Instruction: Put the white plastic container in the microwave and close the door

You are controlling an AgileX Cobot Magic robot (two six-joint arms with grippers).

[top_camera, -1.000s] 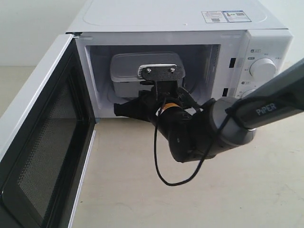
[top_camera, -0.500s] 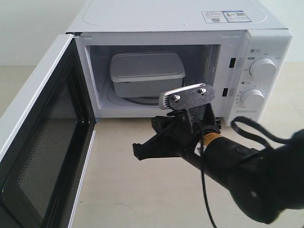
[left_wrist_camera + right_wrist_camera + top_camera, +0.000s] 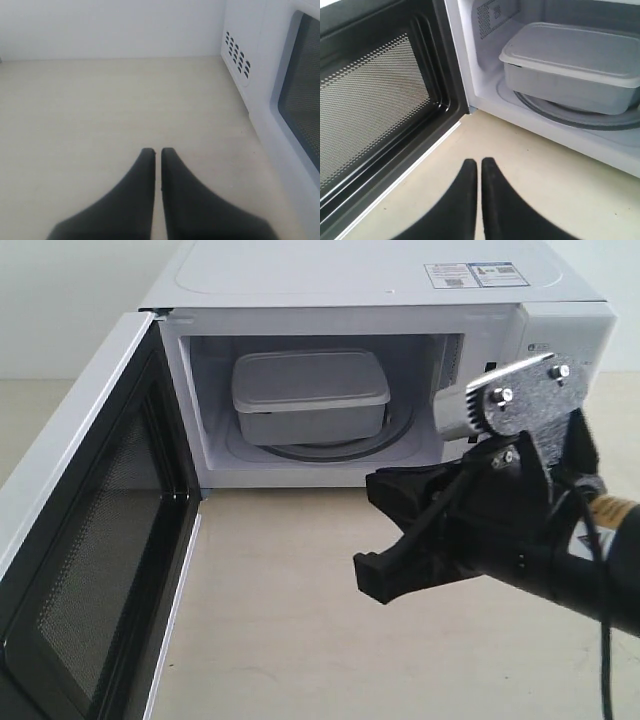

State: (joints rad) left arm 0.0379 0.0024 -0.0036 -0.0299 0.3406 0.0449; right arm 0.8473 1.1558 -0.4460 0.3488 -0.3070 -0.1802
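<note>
1. Already the white box-shaped plastic container point(image 3: 310, 395) sits inside the big white microwave point(image 3: 360, 280).
2. Its white-framed door point(image 3: 80, 520) with the dark window stands wide open, so shutting it is the job left.
3. Right gripper point(image 3: 479, 161), in front of the microwave, is pressed together and empty. Left gripper point(image 3: 156, 150), beside the microwave, is too.

On the right arm point(image 3: 560, 570): black casing, a grey speckled metal bracket point(image 3: 530, 400) with two screws, a pale rounded camera housing point(image 3: 452, 412), an amber collar point(image 3: 606, 508), a thin black cable point(image 3: 603, 670). The right gripper point(image 3: 479, 161) and left gripper point(image 3: 157, 150) are matt black, with broad-based fingers tapering to rounded tips
</note>
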